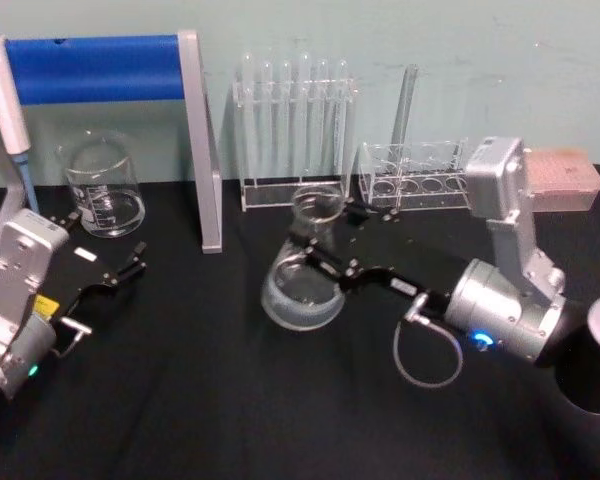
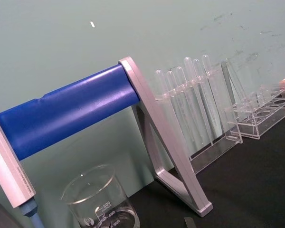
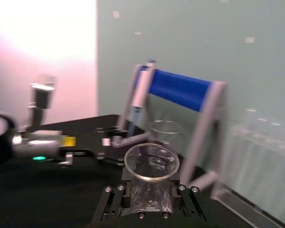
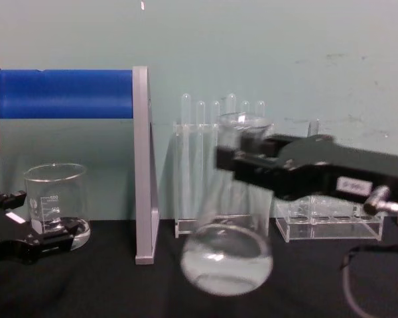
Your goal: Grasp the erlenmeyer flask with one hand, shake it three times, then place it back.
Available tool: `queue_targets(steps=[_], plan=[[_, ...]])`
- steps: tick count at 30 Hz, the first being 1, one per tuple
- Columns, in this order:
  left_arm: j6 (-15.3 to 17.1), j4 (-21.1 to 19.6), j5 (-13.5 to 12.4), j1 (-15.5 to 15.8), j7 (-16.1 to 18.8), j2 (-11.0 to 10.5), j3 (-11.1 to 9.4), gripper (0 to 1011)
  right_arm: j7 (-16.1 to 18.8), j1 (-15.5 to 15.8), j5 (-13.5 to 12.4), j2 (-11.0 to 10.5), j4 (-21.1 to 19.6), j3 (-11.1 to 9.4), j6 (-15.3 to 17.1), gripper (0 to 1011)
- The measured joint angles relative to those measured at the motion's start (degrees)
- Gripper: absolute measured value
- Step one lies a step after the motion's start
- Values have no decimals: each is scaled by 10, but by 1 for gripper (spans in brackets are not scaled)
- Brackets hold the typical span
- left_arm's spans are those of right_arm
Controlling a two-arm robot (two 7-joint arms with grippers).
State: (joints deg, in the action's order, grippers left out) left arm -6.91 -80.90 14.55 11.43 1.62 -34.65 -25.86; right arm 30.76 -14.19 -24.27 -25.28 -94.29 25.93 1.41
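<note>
Right hand (image 1: 325,238) clamps the erlenmeyer flask (image 1: 300,292) by its neck, mid-scene — bare desk (image 1: 230,400) nearer and leftward, test-tube rack (image 1: 295,140) close behind. Left hand (image 1: 106,246) rests spread, near left — beaker (image 1: 102,190) just beyond.

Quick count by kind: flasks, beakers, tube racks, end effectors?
Erlenmeyer flask: 1
Beaker: 1
Tube racks: 2 (tall rack, low rack)
End effectors: 2 (left end effector, right end effector)
Total: 6
</note>
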Motion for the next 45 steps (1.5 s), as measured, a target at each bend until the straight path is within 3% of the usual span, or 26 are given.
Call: queue_targets(steps=[9,14,19,28,37,45], plan=[[0,0,0,0,0,0,0,1001,44,-25,-11,3,12,42,-10,453],[0,0,0,0,0,0,0,1001,45,-30,-19,2,15,49,-15,453],[0,0,0,0,0,0,0,1001,22,-26,-21,-1,15,41,-18,453],[0,0,0,0,0,0,0,1001,-55,3,-16,-10,4,-13,-21,453],[0,0,0,0,0,0,0,1001,-156,67,2,-20,-29,-104,-20,453],[0,0,0,0,0,0,0,1001,-186,98,9,-19,-48,-144,-13,453]])
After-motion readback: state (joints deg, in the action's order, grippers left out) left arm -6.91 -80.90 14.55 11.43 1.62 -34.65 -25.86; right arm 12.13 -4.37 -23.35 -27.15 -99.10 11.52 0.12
